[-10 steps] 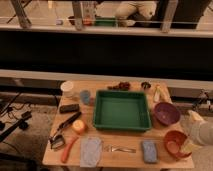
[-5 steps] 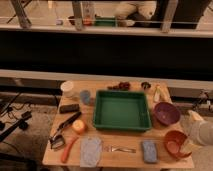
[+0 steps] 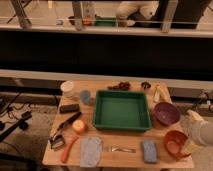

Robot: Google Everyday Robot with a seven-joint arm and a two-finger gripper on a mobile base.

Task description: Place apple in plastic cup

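At 8 o'clock off the green tray (image 3: 122, 111), the apple (image 3: 78, 126) sits loose on the wooden table (image 3: 125, 137), nothing gripping it. A black-handled tool (image 3: 68, 121) lies just beside it at 10 o'clock and a long orange carrot-like thing (image 3: 69, 149) is near at 7, so a top-down approach looks cleanest.

The blue cup (image 3: 85, 96) stands upright at the tray's 10 o'clock, mouth up and ready to receive. It is likely the plastic cup. The white cup (image 3: 67, 88) further out at 10 is the other candidate; can't settle which.

The gripper (image 3: 196, 126) hangs at the table's 4 o'clock edge, past the purple bowl (image 3: 166, 112) and just beside the orange bowl (image 3: 175, 142), well apart from the apple. Probably parked there to keep the layout unblocked. Claw state: fully open.

Task not started. It needs a reach across to the apple, a grasp, then a short carry toward 12.
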